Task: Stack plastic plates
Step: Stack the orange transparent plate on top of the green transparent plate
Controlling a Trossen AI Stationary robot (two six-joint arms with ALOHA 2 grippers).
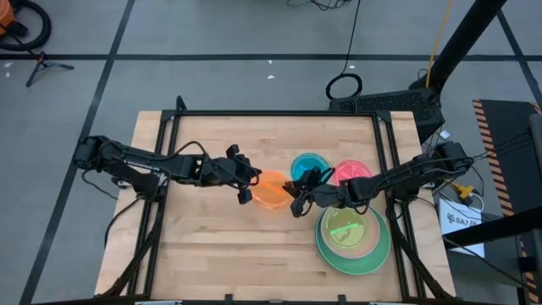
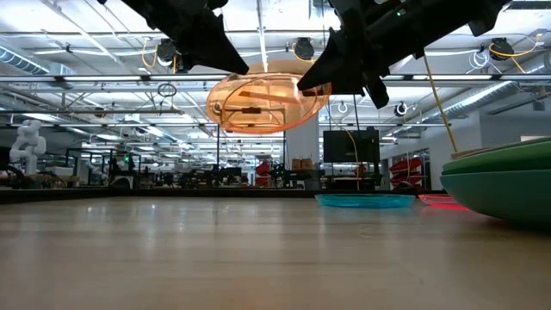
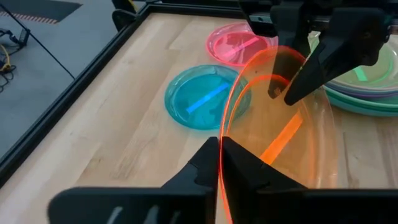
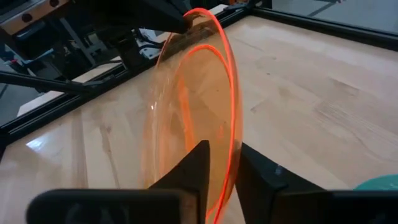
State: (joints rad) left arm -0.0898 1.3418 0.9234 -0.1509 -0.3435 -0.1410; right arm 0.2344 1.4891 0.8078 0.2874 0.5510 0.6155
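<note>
High view. Table [image 1: 203, 254]: wood top, black frame. Left gripper [image 1: 246, 178] and right gripper [image 1: 298, 199] meet at mid-table, one on each side of the orange plate [image 1: 273, 191]. Blue plate [image 1: 308, 165] and red plate [image 1: 354, 172] lie flat just beyond it, side by side. Stack [image 1: 353, 235] sits near the right front: large green plate at the bottom, smaller plates nested in it, a yellow-green one on top.

Low view. Orange plate [image 2: 263, 102] hangs clear of the table, roughly level, between two dark grippers. Blue plate [image 2: 364, 201] and red plate [image 2: 443, 201] rest on the wood far off; the stack's [image 2: 508, 185] green rim fills the right edge.

Left wrist view. Left gripper [image 3: 220, 163] fingers pinched narrow on the orange plate's [image 3: 292, 134] rim. Right arm's fingers are closing on the opposite rim. Blue plate [image 3: 208, 96], red plate [image 3: 239, 45] and stack [image 3: 367, 87] lie beyond.

Right wrist view. Right gripper [image 4: 222, 167] still slightly open over the rim of the orange plate [image 4: 196, 99]; the rim passes between the fingers.

Handling, as judged. Plate: thin, light, translucent, fairly stiff, glossy and likely slippery. Best hold: a pinch across the raised rim, as the left gripper has it. With two grips at once, opposed pulls could flex the plate or make it slip.
</note>
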